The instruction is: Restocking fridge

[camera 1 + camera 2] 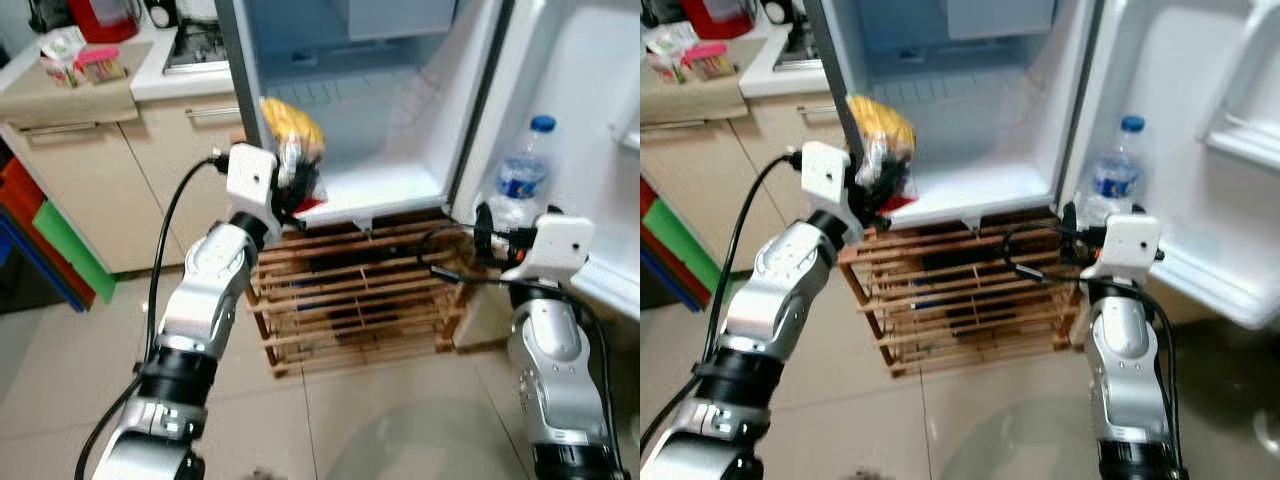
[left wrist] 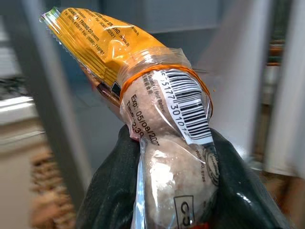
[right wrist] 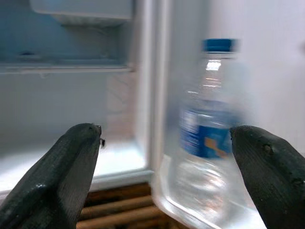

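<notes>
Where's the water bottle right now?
The water bottle stands in the open fridge door's lower shelf, on the robot's right, just ahead of the open right gripper.

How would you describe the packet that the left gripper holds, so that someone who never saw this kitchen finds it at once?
Start at the open white fridge above the wooden slatted crate. At its lower left edge, the left gripper is shut on a clear plastic food packet with a yellow top. A barcode label, an orange band and that yellow end set it apart from the blue-capped water bottle in the door.

a water bottle (image 1: 522,182) stands upright in the open fridge door's lower shelf (image 1: 610,283).
</notes>
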Robot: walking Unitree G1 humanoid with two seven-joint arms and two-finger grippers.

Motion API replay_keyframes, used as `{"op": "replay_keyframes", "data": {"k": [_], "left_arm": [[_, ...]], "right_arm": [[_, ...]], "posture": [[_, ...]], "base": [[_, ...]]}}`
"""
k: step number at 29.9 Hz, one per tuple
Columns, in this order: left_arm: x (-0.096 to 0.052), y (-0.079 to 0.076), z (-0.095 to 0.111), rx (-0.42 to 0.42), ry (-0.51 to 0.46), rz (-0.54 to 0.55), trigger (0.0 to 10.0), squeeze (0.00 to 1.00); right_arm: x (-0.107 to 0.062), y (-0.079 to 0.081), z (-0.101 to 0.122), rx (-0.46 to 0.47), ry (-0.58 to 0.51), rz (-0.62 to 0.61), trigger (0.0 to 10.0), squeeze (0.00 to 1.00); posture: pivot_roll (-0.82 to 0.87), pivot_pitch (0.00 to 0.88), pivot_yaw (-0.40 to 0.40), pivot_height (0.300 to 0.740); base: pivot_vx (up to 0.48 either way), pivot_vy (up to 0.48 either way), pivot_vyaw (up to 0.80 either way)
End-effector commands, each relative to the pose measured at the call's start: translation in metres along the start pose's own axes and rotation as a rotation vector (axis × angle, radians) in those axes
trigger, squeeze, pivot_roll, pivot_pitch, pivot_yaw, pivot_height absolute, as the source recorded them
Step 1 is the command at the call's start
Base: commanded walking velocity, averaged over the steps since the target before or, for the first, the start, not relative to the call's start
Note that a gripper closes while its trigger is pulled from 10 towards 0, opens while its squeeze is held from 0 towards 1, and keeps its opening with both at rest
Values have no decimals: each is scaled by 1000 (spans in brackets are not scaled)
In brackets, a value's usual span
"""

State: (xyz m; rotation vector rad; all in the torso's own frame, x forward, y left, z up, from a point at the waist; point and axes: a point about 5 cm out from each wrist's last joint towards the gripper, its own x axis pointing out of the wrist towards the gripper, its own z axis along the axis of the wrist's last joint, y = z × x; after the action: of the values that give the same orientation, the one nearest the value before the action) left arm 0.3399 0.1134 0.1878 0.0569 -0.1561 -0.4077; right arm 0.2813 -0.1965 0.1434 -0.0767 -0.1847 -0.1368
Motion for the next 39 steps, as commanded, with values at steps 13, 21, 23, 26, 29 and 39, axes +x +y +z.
{"op": "replay_keyframes", "data": {"k": [13, 21, 23, 26, 29, 39], "left_arm": [[1, 17, -1, -9, 10, 48, 10000, 0], [6, 29, -24, -25, 161, 70, 10000, 0], [10, 28, -34, -73, 201, 60, 10000, 0], [15, 22, -51, -112, 278, 45, 10000, 0], [19, 16, -68, -229, 353, 67, 10000, 0], [14, 1, -90, -318, 390, 108, 10000, 0]], "right_arm": [[-5, 15, 0, 11, -3, 81, 10000, 0], [-4, 13, 0, 234, 103, 100, 10000, 0], [-1, 11, 9, 208, 72, 118, 10000, 0], [-1, 16, 21, 150, 32, 181, 10000, 0], [-7, 29, 32, 109, 9, 275, 10000, 0], [-50, 31, 37, 87, 82, 336, 10000, 0]], "posture": [[-55, 0, 62, 732], [-67, 0, 75, 732], [-68, 0, 75, 732], [-77, 0, 74, 732], [-94, 0, 81, 732], [-190, 13, 85, 732]], "base": [[471, 0, 0], [231, 0, 0], [0, 0, 0], [0, 0, 0], [0, 0, 0], [0, 0, 0]]}}
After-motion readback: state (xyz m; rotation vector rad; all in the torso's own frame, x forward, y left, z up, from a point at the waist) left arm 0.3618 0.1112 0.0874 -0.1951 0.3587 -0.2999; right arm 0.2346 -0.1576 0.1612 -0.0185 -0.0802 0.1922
